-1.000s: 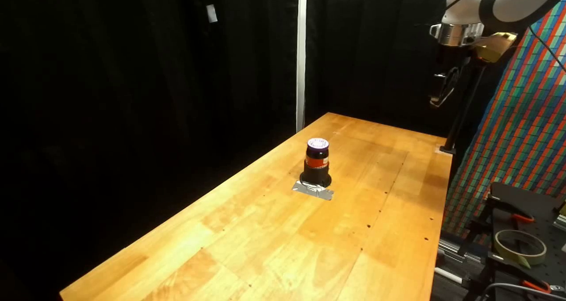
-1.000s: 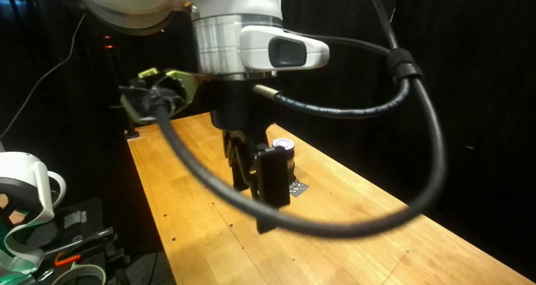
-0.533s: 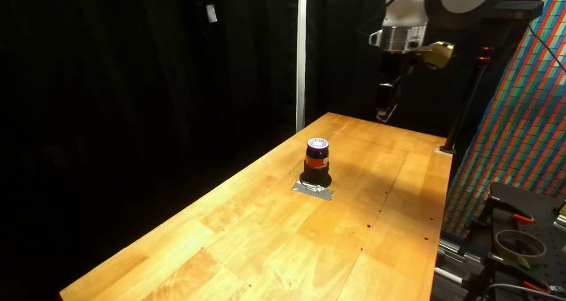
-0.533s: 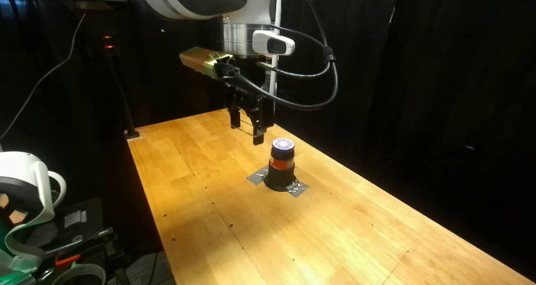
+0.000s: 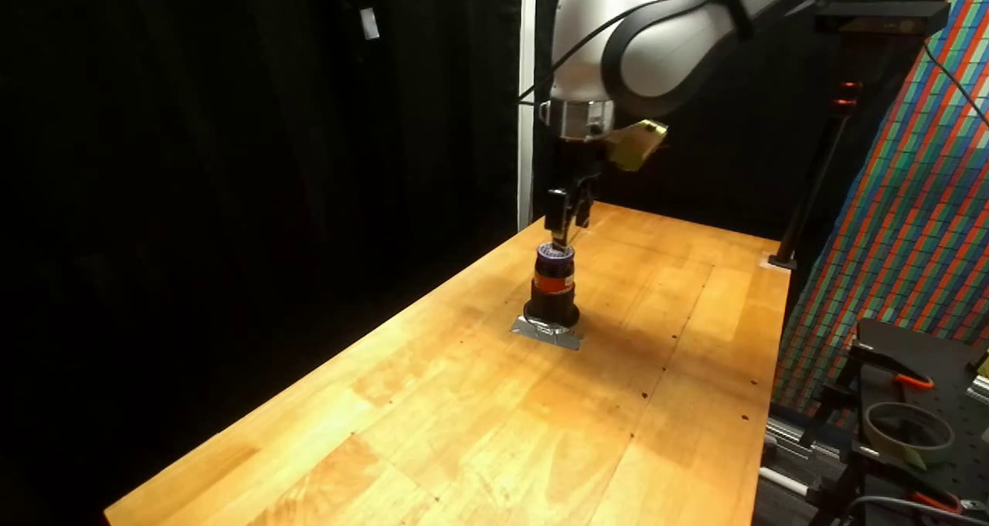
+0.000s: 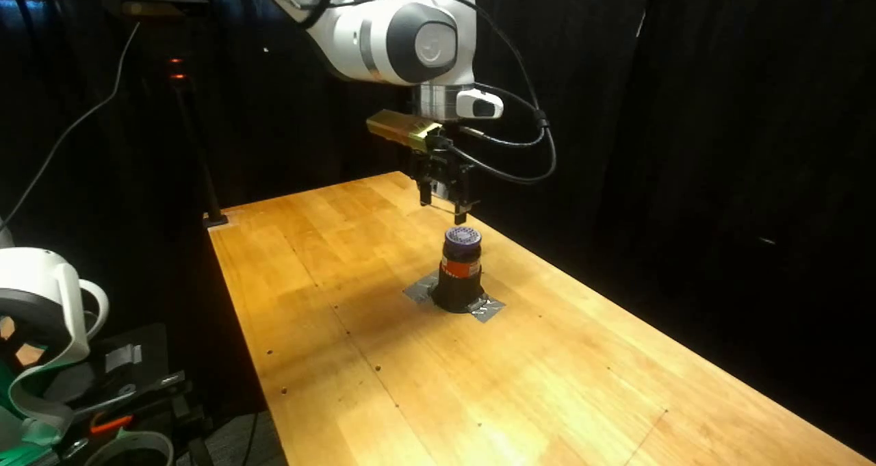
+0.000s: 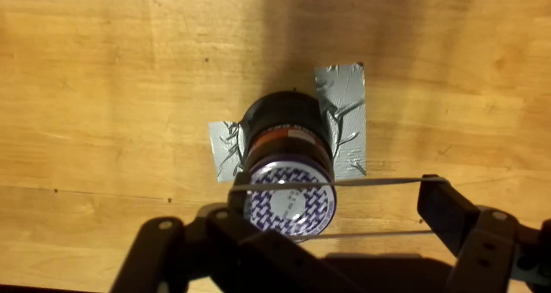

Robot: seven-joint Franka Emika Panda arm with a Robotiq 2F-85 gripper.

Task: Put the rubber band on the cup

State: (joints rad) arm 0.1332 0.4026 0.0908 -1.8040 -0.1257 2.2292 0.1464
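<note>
The cup (image 7: pixel 287 205) is a small dark upright cylinder with an orange-red band and a purple-and-white top. It stands on the wooden table in both exterior views (image 5: pixel 554 283) (image 6: pixel 460 267). My gripper (image 7: pixel 337 196) is open, and a thin rubber band (image 7: pixel 379 182) is stretched in a loop around its two fingers. In the wrist view, the left finger and the left part of the loop overlap the cup's top. The right finger is over bare wood. In an exterior view, the gripper (image 6: pixel 443 208) shows above the cup, fingertips apart from its top.
Grey tape (image 7: pixel 344 121) lies on both sides of the cup's wide black base. The wooden table (image 6: pixel 561 384) ends at dark curtains. A black cart with a tape roll (image 5: pixel 908 433) stands beside it. A post (image 5: pixel 811 178) rises at the table's far corner.
The arm has swung across the table to the cup and come down lower, moving left in one exterior view and away from the camera in another. The cup has not moved.
</note>
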